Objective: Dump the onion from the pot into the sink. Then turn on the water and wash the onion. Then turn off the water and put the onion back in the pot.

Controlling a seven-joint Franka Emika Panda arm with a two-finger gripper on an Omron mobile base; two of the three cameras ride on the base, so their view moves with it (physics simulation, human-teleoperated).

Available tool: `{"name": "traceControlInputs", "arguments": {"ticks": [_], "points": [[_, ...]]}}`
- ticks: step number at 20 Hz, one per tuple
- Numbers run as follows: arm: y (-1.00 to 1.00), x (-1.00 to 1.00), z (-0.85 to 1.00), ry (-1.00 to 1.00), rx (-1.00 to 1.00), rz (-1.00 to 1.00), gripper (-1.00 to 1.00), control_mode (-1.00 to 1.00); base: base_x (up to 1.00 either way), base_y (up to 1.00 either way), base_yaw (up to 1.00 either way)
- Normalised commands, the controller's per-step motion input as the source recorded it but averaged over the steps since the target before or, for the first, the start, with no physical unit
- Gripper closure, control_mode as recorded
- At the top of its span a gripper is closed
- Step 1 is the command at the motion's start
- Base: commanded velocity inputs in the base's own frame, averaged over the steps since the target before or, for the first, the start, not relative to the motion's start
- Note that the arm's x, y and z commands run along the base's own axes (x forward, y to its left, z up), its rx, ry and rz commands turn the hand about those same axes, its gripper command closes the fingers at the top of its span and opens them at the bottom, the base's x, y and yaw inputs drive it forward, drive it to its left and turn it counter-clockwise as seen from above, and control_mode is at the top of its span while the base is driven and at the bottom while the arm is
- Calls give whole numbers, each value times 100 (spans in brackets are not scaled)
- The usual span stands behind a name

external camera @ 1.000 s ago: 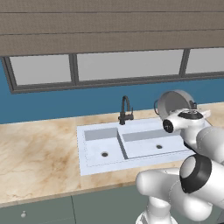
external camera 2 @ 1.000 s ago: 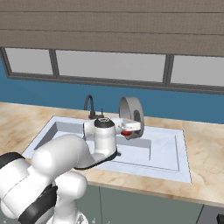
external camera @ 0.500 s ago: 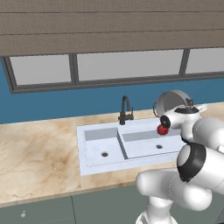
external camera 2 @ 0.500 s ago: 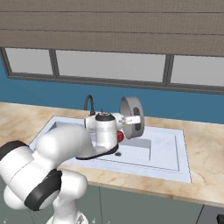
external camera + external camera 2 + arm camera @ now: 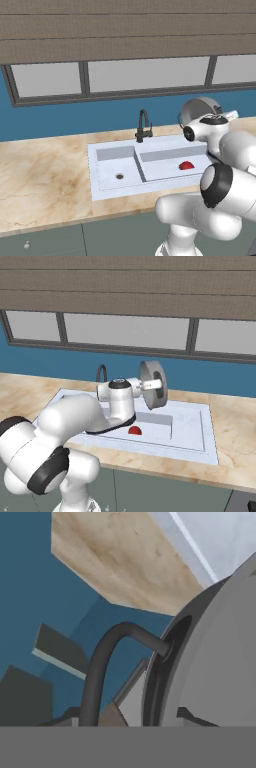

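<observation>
Red-purple onion [image 5: 186, 165] is seen lying in the larger right basin of the white sink [image 5: 115, 187]. Above it, the grey pot [image 5: 151, 384] is held tipped on its side, its handle clamped in the closed pincer [image 5: 148, 386].

onion [image 5: 186, 165] dropped from tipped pot [image 5: 200, 111], now lying in sink [image 5: 115, 188] basin
</observation>
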Motion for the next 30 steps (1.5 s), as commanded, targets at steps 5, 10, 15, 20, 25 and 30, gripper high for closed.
{"name": "traceControlInputs", "arguments": {"ticks": [5,10,15,20,25,30], "points": [[-53,-3,52,27,26,-10,100,-100,0,0,0],[-48,-4,59,48,71,-10,100,-100,0,0,0],[-38,-21,64,31,61,-11,100,-100,0,0,0],[-38,-49,13,17,34,-23,100,-100,0,0,0],[-2,-86,-50,6,17,-30,100,-100,0,0,0],[2,-88,-82,2,8,-37,100,-100,0,0,0]]}}
